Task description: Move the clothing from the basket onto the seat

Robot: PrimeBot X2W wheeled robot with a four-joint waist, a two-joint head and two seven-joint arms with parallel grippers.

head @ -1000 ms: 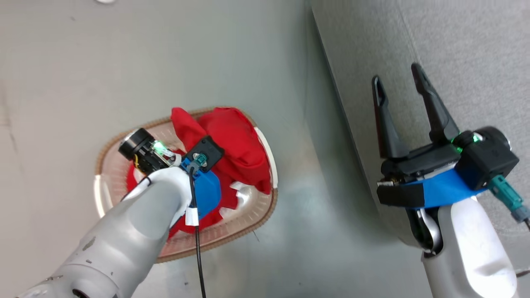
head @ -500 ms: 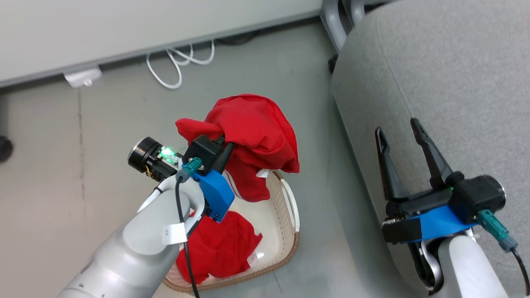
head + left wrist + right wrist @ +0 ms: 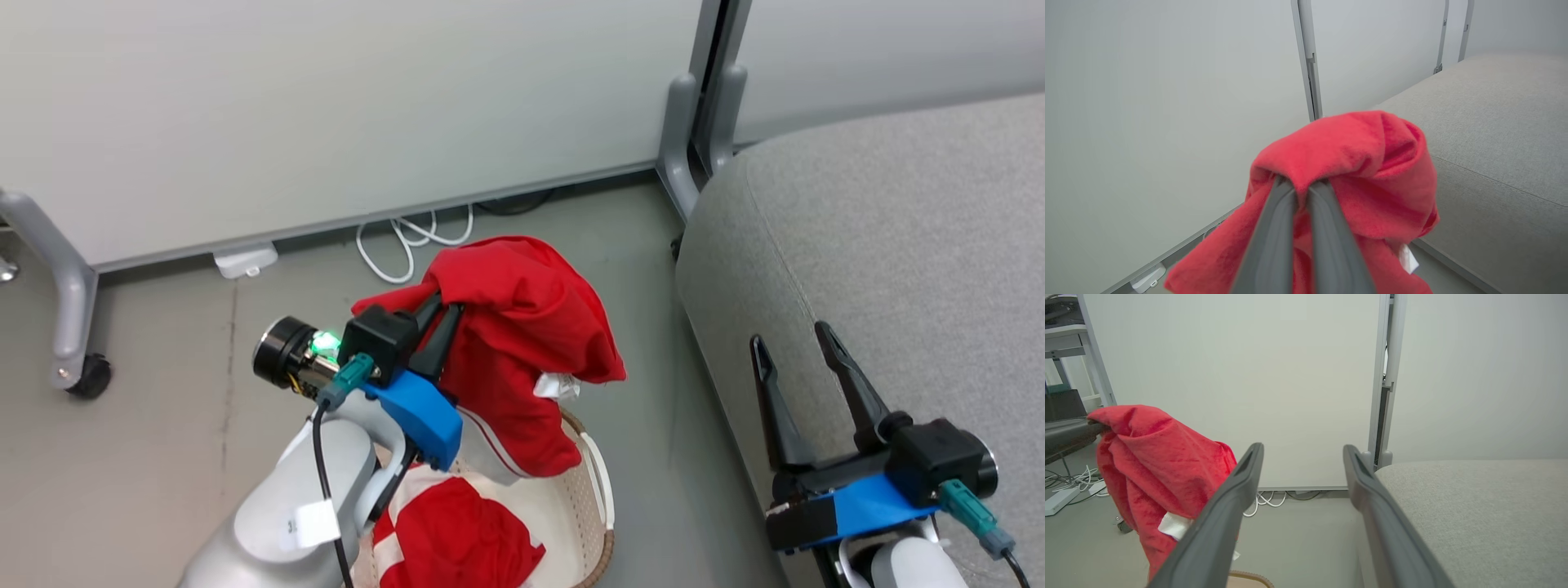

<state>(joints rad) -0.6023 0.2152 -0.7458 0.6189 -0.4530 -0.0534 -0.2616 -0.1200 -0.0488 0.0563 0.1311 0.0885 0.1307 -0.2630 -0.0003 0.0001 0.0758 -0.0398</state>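
The left hand (image 3: 443,309) is clamped on a red garment (image 3: 522,327). Its 2 fingers (image 3: 1274,228) stand narrow and pinch a fold near the top of the cloth. The garment hangs over the far end of the basket (image 3: 602,482), and a white label (image 3: 558,385) shows on its side. A 2nd red garment (image 3: 457,539) lies crumpled inside the basket. The basket stands on the floor (image 3: 163,457) near the grey seat (image 3: 898,245). The right hand (image 3: 788,335) hovers at the seat's near edge, fingers spread wide, holding nothing.
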